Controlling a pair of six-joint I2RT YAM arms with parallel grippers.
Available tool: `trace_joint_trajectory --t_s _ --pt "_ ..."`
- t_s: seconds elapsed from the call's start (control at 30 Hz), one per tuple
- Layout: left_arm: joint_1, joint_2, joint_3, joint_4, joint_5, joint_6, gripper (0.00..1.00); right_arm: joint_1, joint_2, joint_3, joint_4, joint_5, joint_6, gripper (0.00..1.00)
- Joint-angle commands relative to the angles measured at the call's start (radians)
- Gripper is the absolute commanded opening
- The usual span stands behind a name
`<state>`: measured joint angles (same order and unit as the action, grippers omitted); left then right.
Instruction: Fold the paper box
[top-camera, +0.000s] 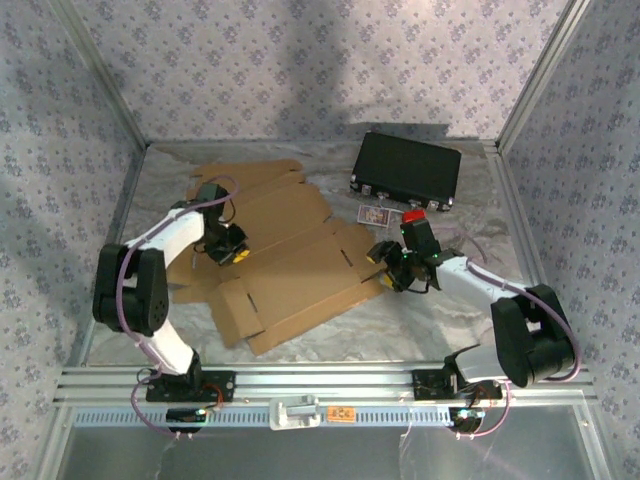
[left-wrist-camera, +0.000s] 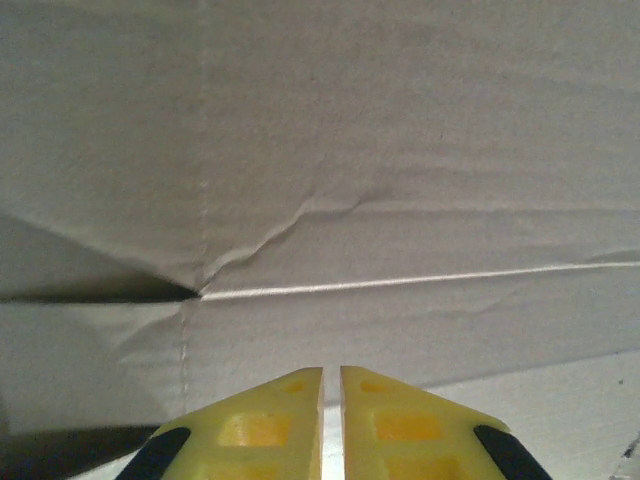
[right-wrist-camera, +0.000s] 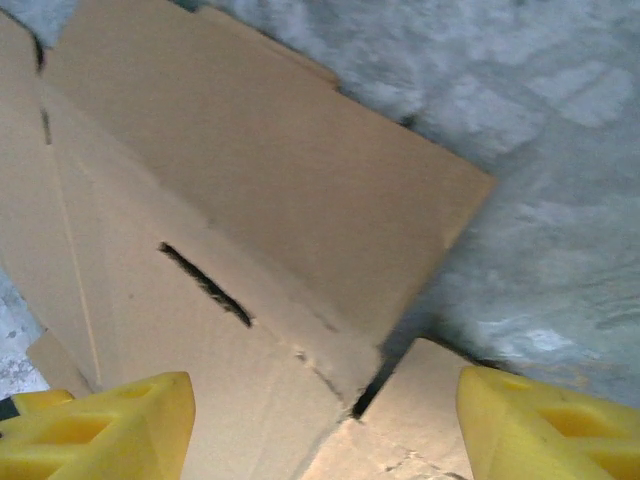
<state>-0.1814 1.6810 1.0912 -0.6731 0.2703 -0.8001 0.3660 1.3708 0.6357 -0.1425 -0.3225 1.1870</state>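
Note:
The paper box (top-camera: 290, 260) is a flat, unfolded brown cardboard sheet with flaps and slots, lying in the middle of the table. My left gripper (top-camera: 228, 250) is at its left side. In the left wrist view the yellow fingers (left-wrist-camera: 270, 420) are almost together above the cardboard (left-wrist-camera: 350, 150), whose crease runs across just ahead. My right gripper (top-camera: 392, 268) hovers at the sheet's right corner. Its fingers (right-wrist-camera: 110, 430) stand wide apart over a flap (right-wrist-camera: 250, 170) with a slot and a cut corner, touching nothing.
A black case (top-camera: 405, 168) lies at the back right, with a small printed card (top-camera: 372, 214) just in front of it. Patterned walls close in the left, back and right. A metal rail (top-camera: 320, 380) runs along the near edge.

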Motion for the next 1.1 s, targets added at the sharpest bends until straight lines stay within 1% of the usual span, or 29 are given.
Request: trace_joint_trajectory --t_s 0.0,0.2,0.37,0.5,0.63,0.73,0.83,0.9,0.93,1.0,1.03,1.07 --pt "0.002 0.031 0.038 0.004 0.015 0.054 0.12 -0.003 -0.002 -0.027 0.092 -0.008 0.046 0.70" --pt "0.000 0.065 0.029 0.006 0.008 0.078 0.11 -0.012 0.043 -0.034 0.208 -0.012 0.045 0.62" --pt "0.000 0.088 0.032 0.001 -0.012 0.098 0.11 -0.014 0.076 -0.024 0.220 -0.011 0.052 0.56" --pt "-0.001 0.105 0.044 0.000 -0.020 0.104 0.11 -0.012 0.085 -0.037 0.227 0.000 0.058 0.56" --pt "-0.007 0.124 0.055 0.001 -0.028 0.111 0.10 -0.015 0.114 -0.049 0.281 -0.007 0.076 0.55" --pt "-0.010 0.133 0.055 0.000 -0.039 0.118 0.10 -0.011 0.140 -0.055 0.327 -0.008 0.101 0.54" --pt "-0.013 0.144 0.050 0.005 -0.044 0.121 0.10 -0.010 0.143 -0.044 0.337 0.000 0.103 0.51" --pt "-0.016 0.151 0.047 0.008 -0.046 0.124 0.10 -0.011 0.146 -0.041 0.337 0.003 0.111 0.45" --pt "-0.017 0.153 0.048 0.009 -0.051 0.127 0.10 -0.010 0.149 -0.040 0.341 0.002 0.119 0.41" --pt "-0.021 0.157 0.053 0.002 -0.068 0.132 0.09 -0.006 0.152 -0.037 0.351 0.002 0.145 0.26" --pt "-0.025 0.157 0.062 0.000 -0.081 0.134 0.09 -0.003 0.151 -0.031 0.342 0.003 0.163 0.16" --pt "-0.029 0.156 0.076 -0.039 -0.099 0.136 0.09 0.001 0.145 -0.020 0.322 0.007 0.185 0.07"
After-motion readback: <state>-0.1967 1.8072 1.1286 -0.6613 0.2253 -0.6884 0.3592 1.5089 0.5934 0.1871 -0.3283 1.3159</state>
